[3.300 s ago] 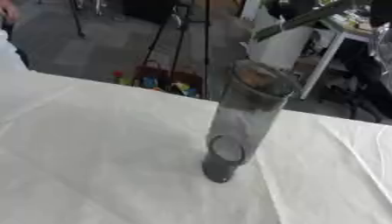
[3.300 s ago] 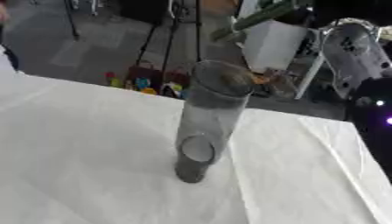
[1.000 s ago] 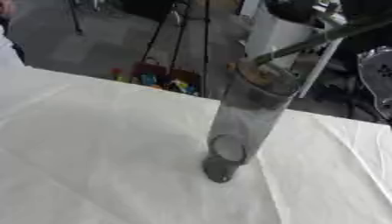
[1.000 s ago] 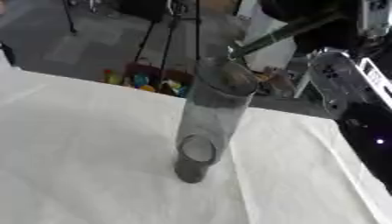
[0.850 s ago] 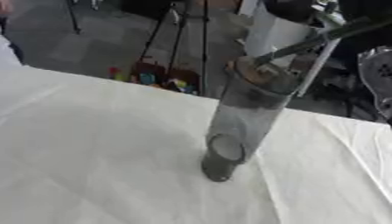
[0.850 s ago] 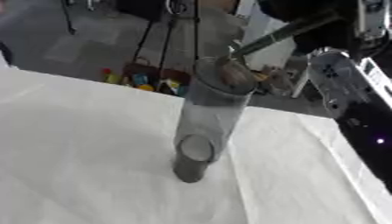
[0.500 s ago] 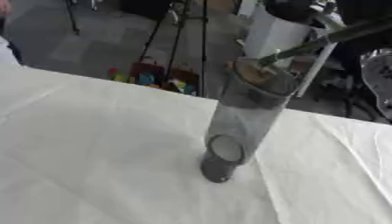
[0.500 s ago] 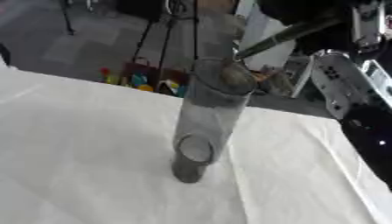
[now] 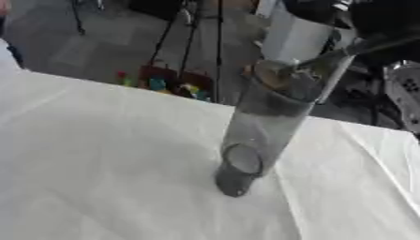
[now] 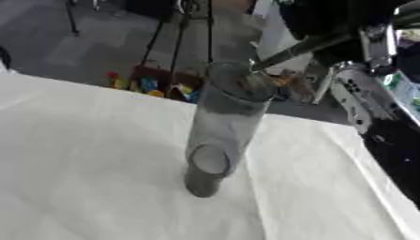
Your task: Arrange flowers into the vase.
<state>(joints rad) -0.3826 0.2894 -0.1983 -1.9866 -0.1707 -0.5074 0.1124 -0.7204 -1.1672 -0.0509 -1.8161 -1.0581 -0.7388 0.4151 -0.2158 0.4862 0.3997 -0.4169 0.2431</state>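
The vase (image 9: 261, 136), a tall clear cylinder, is standing upright near the middle of the counter (image 9: 98, 154), which is lying under a white cloth. It is the largest of the task's things here, and nothing else is sharing the cloth with it. Coming in from the upper right, a dark robot arm (image 10: 369, 56) is reaching over the counter's far edge; its right hand is somewhere up in that dark mass, and I cannot tell whether its fingers are curled or straight. From there a long, thin, dark green stem (image 10: 299, 47) is slanting down toward the vase, its lower end sitting right at the rim, apparently just entering the mouth. The brownish blur at the rim may be part of a flower, but I cannot make it out. The left hand is not showing at all. By my reckoning the task is only beginning: one stem is going in, nothing is settled deep in the glass, and releasing it is left to do.
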